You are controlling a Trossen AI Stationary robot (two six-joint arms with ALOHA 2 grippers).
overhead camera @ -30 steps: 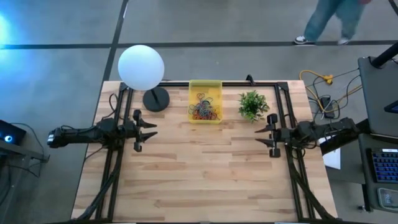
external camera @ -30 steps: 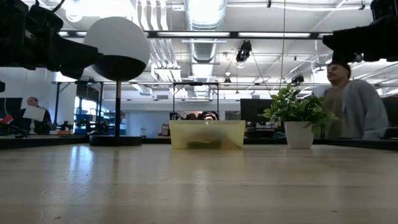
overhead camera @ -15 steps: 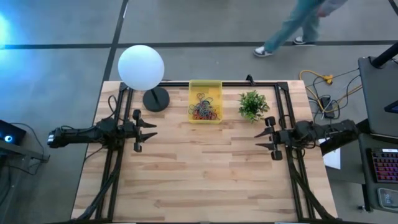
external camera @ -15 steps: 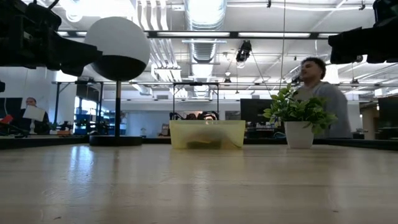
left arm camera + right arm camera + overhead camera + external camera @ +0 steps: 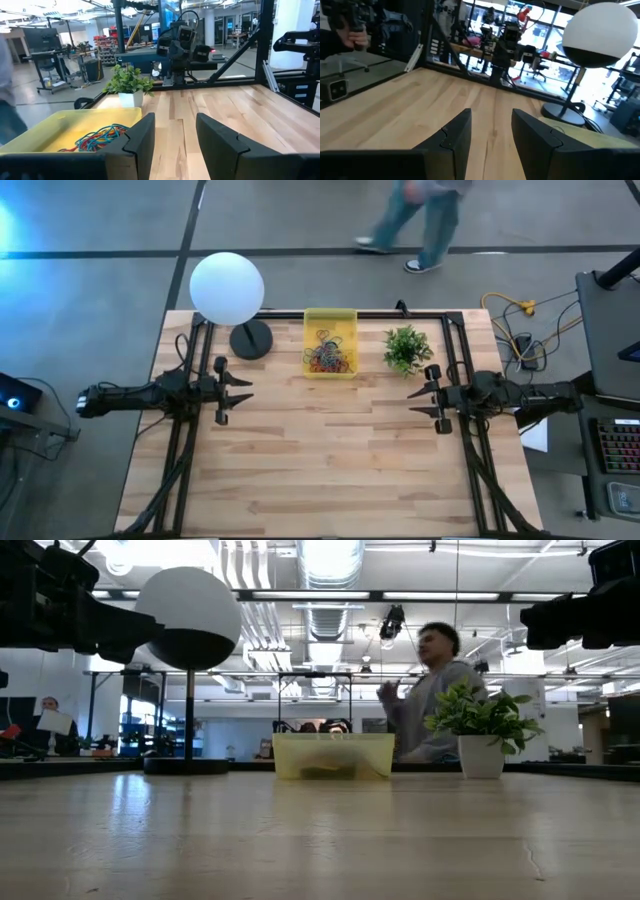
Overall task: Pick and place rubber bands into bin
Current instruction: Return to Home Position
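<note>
The yellow bin (image 5: 330, 343) stands at the table's far edge, between the lamp and the plant, with a tangle of coloured rubber bands (image 5: 329, 357) lying in it; the bin (image 5: 75, 131) and the rubber bands (image 5: 100, 137) also show in the left wrist view. My left gripper (image 5: 240, 389) hovers open over the table's left side, pointing level toward the right. My right gripper (image 5: 420, 400) hovers open over the right side, pointing level toward the left. Nothing sits between either pair of fingers.
A white globe lamp (image 5: 227, 288) on a black base (image 5: 250, 339) stands left of the bin. A small potted plant (image 5: 405, 348) stands right of it. A black frame runs along the table's edges. A person (image 5: 415, 220) walks past beyond the far edge.
My right gripper has swung slightly toward the table's near edge and now points left, a little toward that edge. The person beyond the table has walked from right to left. My left arm has kept still.
</note>
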